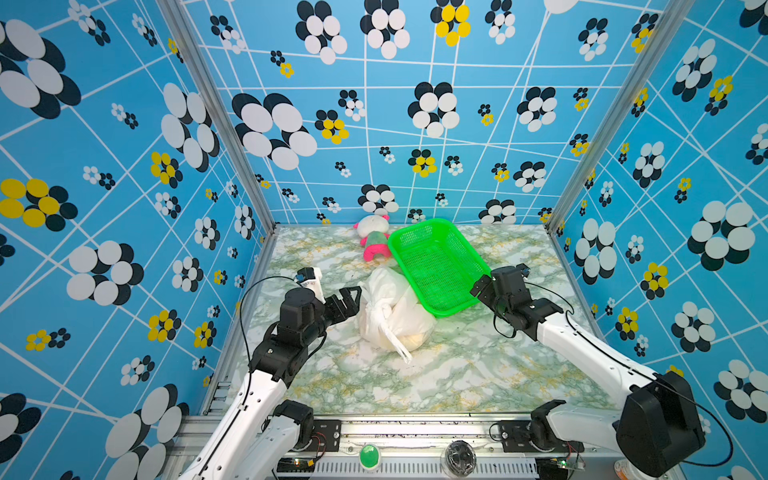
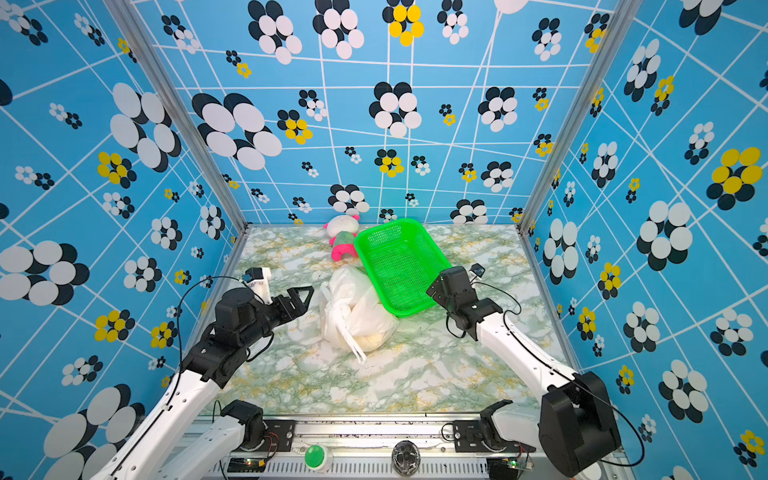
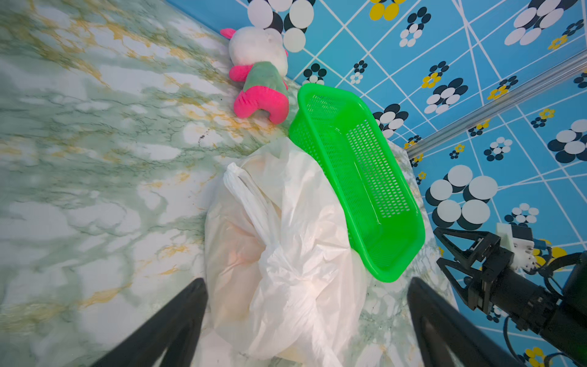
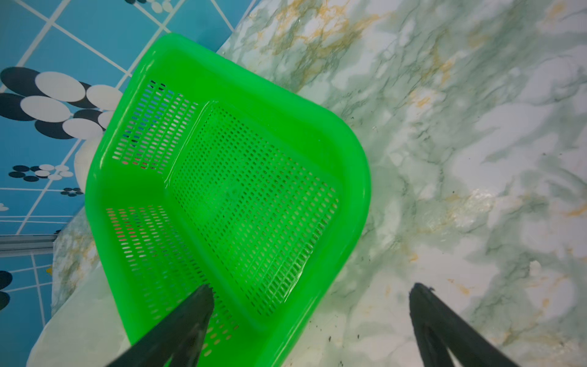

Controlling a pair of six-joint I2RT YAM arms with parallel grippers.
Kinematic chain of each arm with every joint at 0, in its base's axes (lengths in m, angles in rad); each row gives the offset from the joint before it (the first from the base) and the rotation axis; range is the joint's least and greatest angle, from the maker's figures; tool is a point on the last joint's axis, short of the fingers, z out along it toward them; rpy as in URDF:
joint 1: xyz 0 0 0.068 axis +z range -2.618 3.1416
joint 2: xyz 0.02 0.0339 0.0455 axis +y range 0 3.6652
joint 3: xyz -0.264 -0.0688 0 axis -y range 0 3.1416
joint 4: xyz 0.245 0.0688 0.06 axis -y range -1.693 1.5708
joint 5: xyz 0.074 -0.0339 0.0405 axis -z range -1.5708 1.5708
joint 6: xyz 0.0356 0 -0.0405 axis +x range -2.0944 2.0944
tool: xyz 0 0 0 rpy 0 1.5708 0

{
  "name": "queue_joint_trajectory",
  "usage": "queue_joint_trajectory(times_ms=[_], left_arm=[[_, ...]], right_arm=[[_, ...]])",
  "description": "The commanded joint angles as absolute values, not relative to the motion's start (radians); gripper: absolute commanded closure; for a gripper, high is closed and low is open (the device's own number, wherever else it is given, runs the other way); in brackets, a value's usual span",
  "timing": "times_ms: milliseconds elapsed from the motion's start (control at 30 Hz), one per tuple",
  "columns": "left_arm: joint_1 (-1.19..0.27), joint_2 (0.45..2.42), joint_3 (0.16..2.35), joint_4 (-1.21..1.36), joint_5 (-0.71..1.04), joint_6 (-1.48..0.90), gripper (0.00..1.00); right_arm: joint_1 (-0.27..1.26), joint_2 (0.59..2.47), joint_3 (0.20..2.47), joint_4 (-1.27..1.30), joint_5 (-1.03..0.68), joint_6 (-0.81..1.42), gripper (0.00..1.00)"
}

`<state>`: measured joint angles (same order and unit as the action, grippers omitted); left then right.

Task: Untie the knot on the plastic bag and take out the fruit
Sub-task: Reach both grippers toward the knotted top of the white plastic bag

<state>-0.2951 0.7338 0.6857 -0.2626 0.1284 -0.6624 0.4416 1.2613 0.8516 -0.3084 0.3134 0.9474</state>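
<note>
We cannot make out the fruit (image 1: 411,343) as separate pieces. It sits inside the plastic bag (image 1: 395,322), and only pale yellow and orange tints come through the thin white film. The bag lies closed near the middle of the tabletop (image 1: 457,370). The knot (image 1: 381,311) is on the bag's upper side, toward the left edge. One narrow strap loop trails toward the near edge and another points toward the far edge. The green basket (image 1: 439,266) covers the bag's far right part and looks tilted against it. A plush doll (image 1: 373,239) lies at the far edge, just beside the basket's far left corner.

The left arm reaches in high from the near left corner. The left end effector (image 1: 353,302) is raised above the level of the bag, near its left flank, jaws wide apart and holding nothing. No fingertip touches the film.

The right arm stretches in from the near right corner. The right end effector (image 3: 437,245) is at the basket's near right corner, jaws apart and gripping nothing. In both top views its own wrist mostly hides its fingers. In the right wrist view the fingers are blurred and cut off by the frame.
</note>
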Motion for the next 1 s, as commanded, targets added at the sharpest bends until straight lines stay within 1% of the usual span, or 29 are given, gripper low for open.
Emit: queue_joint_trajectory(times_ms=[0, 100, 200, 300, 400, 567, 667, 800, 867, 967], left_arm=[[-0.300, 0.625, 0.679, -0.262, 0.034, -0.581, 0.01], [-0.301, 0.601, 0.587, -0.139, 0.071, -0.604, 0.00], [-0.299, 0.645, 0.576, -0.126, 0.073, -0.650, 0.03], [-0.300, 0.689, 0.587, -0.136, 0.080, -0.669, 0.08], [-0.301, 0.697, 0.581, -0.128, 0.079, -0.672, 0.08], [-0.301, 0.692, 0.526, -0.058, 0.069, -0.683, 0.08], [-0.300, 0.709, 0.521, -0.058, 0.052, -0.693, 0.07], [-0.301, 0.728, 0.537, -0.071, 0.054, -0.692, 0.07], [-0.299, 0.729, 0.533, -0.069, 0.051, -0.697, 0.06], [-0.301, 0.733, 0.528, -0.054, 0.065, -0.707, 0.05]], right_arm=[[0.567, 1.237, 0.873, -0.272, 0.416, 0.992, 0.07], [0.703, 1.238, 0.869, -0.066, 0.376, 0.842, 0.11], [0.829, 1.288, 0.959, -0.034, 0.372, 0.633, 0.18], [0.883, 1.363, 1.015, -0.005, 0.239, 0.461, 0.19], [0.913, 1.424, 1.042, -0.018, 0.136, 0.343, 0.18], [0.951, 1.436, 0.921, 0.084, 0.079, 0.229, 0.17], [0.960, 1.436, 0.870, 0.106, 0.085, 0.185, 0.16], [0.962, 1.440, 0.878, 0.081, 0.060, 0.148, 0.16], [0.964, 1.452, 0.877, 0.084, 0.035, 0.133, 0.14], [0.965, 1.493, 0.904, 0.054, 0.080, 0.131, 0.13]])
